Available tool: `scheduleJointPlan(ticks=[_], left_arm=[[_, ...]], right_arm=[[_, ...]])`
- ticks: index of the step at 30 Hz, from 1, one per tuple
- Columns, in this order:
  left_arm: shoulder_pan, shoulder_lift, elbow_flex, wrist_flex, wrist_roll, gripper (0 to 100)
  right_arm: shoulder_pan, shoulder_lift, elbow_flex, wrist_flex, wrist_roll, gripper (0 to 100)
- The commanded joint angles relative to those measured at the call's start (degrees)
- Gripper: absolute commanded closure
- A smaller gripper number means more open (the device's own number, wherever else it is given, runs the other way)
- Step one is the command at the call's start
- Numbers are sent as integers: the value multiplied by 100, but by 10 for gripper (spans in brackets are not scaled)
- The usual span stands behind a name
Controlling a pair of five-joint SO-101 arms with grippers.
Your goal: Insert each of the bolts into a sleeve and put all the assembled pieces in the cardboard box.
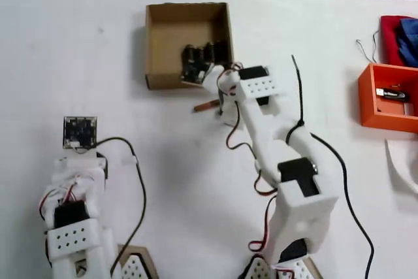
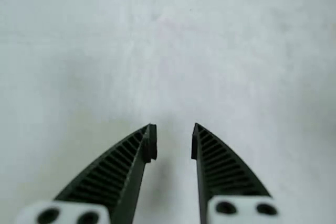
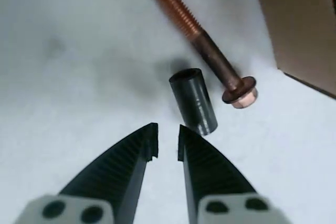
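Note:
A copper bolt lies flat on the white table, its flanged head near the corner of the cardboard box. A black sleeve lies beside it, separate from it. My right gripper hovers just short of the sleeve, narrowly open with nothing between its fingers. From above, the bolt lies just outside the front right corner of the cardboard box, under the right arm's wrist. Dark assembled pieces lie inside the box. My left gripper is open over bare table at the near left.
An orange bin holding a small black item stands at the right edge, with red and blue cloth behind it. Black cables trail from both arms. Open table lies between the two arms and left of the box.

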Motion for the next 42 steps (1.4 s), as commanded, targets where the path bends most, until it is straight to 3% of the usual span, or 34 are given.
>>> scheduleJointPlan(ticks=[1,17,29,35,40,42], left_arm=[[44,-53,-22,-114,-35,867],[44,-53,-22,-114,-35,867],[44,-53,-22,-114,-35,867],[44,-53,-22,-114,-35,867],[44,-53,-22,-114,-35,867],[44,-53,-22,-114,-35,867]], right_arm=[[75,127,-193,-84,44,939],[40,1297,-1319,286,18,949],[40,673,-1310,1112,0,978],[75,92,-1310,840,0,975],[48,198,-1310,681,-9,851],[48,303,-1310,620,0,844]])
